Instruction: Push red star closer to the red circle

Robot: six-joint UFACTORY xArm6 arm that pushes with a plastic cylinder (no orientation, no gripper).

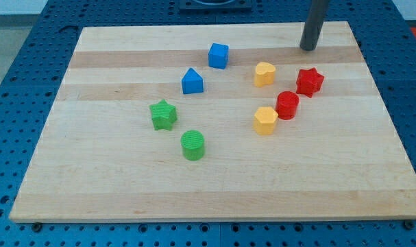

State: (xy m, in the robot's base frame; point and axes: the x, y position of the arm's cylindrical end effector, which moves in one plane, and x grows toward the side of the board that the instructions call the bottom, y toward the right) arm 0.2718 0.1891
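Camera view:
Tip: my tip (308, 48) rests on the board (125, 185) near the view's top right, well apart from every block; it lies up and slightly left of the red star.
Fingers: none here, only a plain dark rod, so nothing opens, closes or grips.
Red star: red star (309, 81) sits toward the view's right, just above and right of the red circle.
Red circle: red circle (287, 105) is near the star with a narrow gap between them, and just beside the lower yellow block (265, 120).
Risk, overshoot: a firm push could drive the star into the circle and knock it against the lower yellow block.
Risk, glancing: an off-centre contact on a star point would likely spin it or slide it rightward.
Risk, bystander: a leftward approach might clip the upper yellow block (264, 73).
Materials: pale, smooth wooden board with grain stripes; blocks look like matte plastic, chunky and flat-topped.
Shapes: star is pointed, circle a short cylinder.
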